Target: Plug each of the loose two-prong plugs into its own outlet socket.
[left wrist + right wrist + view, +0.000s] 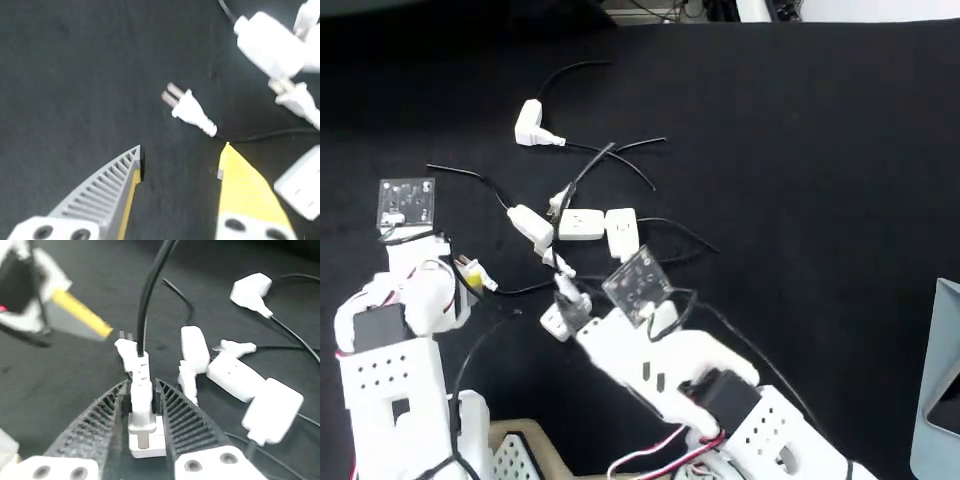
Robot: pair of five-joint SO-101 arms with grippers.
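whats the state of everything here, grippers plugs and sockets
left gripper: open, small plug just ahead of it
right gripper: shut on a plug
white plug with black cord: gripped, one end at a white block, join unclear
small white two-prong plug: loose on the black table, prongs bare
white angled plug: seated in a socket block, no prongs bare
two white square outlet sockets: lying side by side, whether filled cannot tell

Place: a robotics lab or workshop bench.
Table [840, 160]: draped edge to edge in plain black cloth.
Arms [660, 360]: two small ones in white printed shells, with black servos and red and white wires [655, 452] left bare.
On the cloth: loose plugs [532, 122] and sockets [582, 224] with short cut cords.
Far edge: a tangle of cables [665, 8] behind the table.
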